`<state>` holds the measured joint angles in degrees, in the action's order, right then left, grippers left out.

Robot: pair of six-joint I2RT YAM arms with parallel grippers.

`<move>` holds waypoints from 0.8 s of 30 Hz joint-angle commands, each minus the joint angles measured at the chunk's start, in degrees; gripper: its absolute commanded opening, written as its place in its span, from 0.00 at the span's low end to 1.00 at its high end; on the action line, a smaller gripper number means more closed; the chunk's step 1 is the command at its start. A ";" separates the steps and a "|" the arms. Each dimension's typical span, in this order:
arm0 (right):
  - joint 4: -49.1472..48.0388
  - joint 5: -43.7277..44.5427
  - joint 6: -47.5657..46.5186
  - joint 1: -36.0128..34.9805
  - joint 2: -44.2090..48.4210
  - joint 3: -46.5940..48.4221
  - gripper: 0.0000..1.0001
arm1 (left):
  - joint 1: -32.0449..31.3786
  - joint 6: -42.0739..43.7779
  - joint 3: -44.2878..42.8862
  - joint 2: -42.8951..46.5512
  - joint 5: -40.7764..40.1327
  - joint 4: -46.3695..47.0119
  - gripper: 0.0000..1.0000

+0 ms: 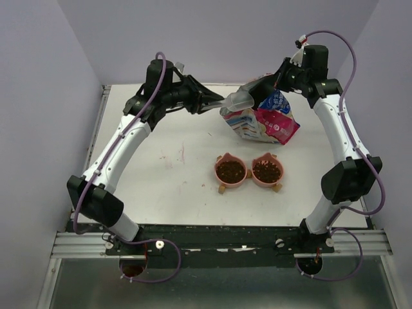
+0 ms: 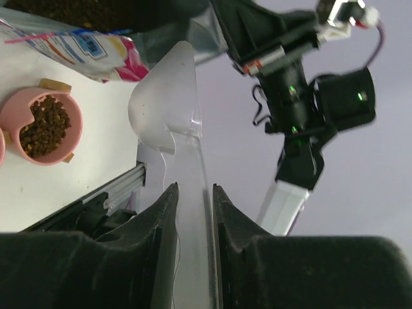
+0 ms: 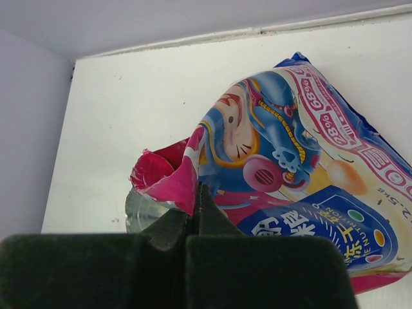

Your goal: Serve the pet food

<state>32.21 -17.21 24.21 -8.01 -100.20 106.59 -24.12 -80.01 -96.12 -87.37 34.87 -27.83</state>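
Dark brown pet food (image 1: 230, 170) fills both of the twin pink bowls (image 1: 248, 181) at the table's middle; one bowl with kibble (image 2: 42, 126) shows in the left wrist view. My left gripper (image 1: 207, 102) is shut on the handle of a clear plastic scoop (image 1: 237, 100), which it holds in the air at the bag's mouth; the scoop (image 2: 168, 106) looks empty. My right gripper (image 1: 273, 82) is shut on the pink top edge of the printed bag (image 1: 265, 119), holding its mouth (image 3: 168, 175) open. More kibble (image 2: 84, 11) shows inside the bag.
A few faint scuff marks show on the white table left of the bowls. Lilac walls (image 1: 38, 96) close in on the left, back and right. The metal rail (image 1: 219, 243) runs along the near edge.
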 commanded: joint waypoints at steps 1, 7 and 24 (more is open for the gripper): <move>-10.58 -9.33 0.23 -2.79 5.89 1.08 0.00 | -0.49 -7.09 -0.82 -5.60 -5.07 2.52 0.00; -10.24 -11.43 -2.76 -5.70 6.69 0.82 0.00 | -1.54 -7.70 -7.76 -14.65 -10.44 -2.83 0.00; -0.75 -2.22 -1.27 -9.13 4.67 8.02 0.00 | -6.90 -13.86 -16.72 -31.27 -23.78 -17.60 0.00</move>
<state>36.75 -18.33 19.55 -16.12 -99.22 107.70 -30.15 -89.30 -108.90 -114.48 19.57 -37.04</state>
